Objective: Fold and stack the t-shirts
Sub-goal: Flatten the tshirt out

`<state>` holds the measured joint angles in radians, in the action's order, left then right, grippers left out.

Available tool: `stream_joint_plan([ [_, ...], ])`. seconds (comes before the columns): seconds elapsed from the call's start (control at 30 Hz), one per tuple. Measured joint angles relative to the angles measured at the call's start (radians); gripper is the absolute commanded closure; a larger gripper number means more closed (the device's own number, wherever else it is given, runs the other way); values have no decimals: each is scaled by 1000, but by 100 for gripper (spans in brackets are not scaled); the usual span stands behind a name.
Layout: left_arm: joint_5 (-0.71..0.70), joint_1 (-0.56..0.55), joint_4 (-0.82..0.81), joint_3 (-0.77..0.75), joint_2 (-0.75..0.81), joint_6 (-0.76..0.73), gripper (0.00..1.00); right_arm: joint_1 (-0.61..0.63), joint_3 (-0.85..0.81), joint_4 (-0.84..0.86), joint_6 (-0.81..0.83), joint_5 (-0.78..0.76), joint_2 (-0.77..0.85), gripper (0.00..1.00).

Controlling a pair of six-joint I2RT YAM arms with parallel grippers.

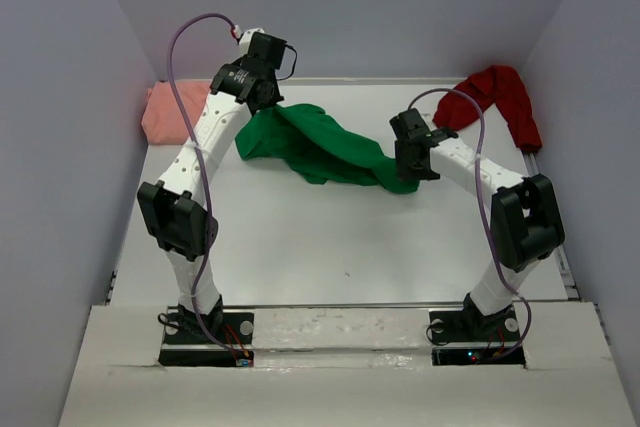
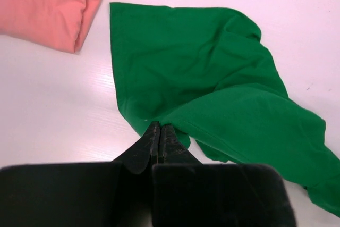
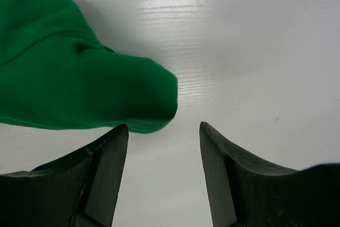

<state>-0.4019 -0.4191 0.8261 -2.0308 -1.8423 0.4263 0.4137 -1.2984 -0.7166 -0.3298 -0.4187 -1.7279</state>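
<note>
The bright green t-shirt point(image 1: 320, 147) lies crumpled across the back middle of the table. My left gripper point(image 1: 262, 97) is shut on its left edge; in the left wrist view the green t-shirt point(image 2: 212, 83) spreads away from my closed gripper point(image 2: 159, 126). My right gripper point(image 1: 410, 169) is open just above the shirt's right end; in the right wrist view a green corner point(image 3: 79, 78) lies just ahead of my open gripper point(image 3: 163, 126), nothing between the jaws. The salmon-pink t-shirt point(image 1: 170, 112) lies folded at the back left. The dark red t-shirt point(image 1: 500, 97) lies bunched at the back right.
Grey walls close in the white table point(image 1: 330, 247) on the left, back and right. The salmon-pink shirt point(image 2: 42, 3) lies close to the left of the green one in the left wrist view.
</note>
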Motion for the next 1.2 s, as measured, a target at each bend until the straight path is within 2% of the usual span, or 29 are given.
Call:
stream_joint_plan([
  [0.37,5,0,1,11,0,-23,100,0,68,7,-34,-10,2,41],
  [0.47,5,0,0,12,-1,-27,100,0,68,14,-38,1,3,51],
  [0.5,5,0,-3,14,-1,-29,100,0,68,17,-41,8,3,66],
  [0.6,6,0,-14,24,-1,-34,100,0,67,24,-45,21,1,87],
  [0.67,7,0,-18,32,-1,-36,100,0,64,29,-46,31,-6,97],
  [0.7,7,0,-21,36,-1,-37,100,0,61,31,-50,33,-11,100],
  [0.87,9,0,-27,60,-1,-37,100,0,38,47,-41,38,-68,100],
  [0.9,10,0,-29,62,-1,-37,100,0,34,48,-39,38,-79,82],
  [1.0,10,0,-30,63,-2,-37,100,0,29,50,-40,35,-87,49],
  [1.1,10,0,-34,68,-2,-40,100,0,26,52,-33,24,-87,38],
  [1.2,12,0,-37,75,-3,-41,100,0,25,52,-26,10,-86,34],
])
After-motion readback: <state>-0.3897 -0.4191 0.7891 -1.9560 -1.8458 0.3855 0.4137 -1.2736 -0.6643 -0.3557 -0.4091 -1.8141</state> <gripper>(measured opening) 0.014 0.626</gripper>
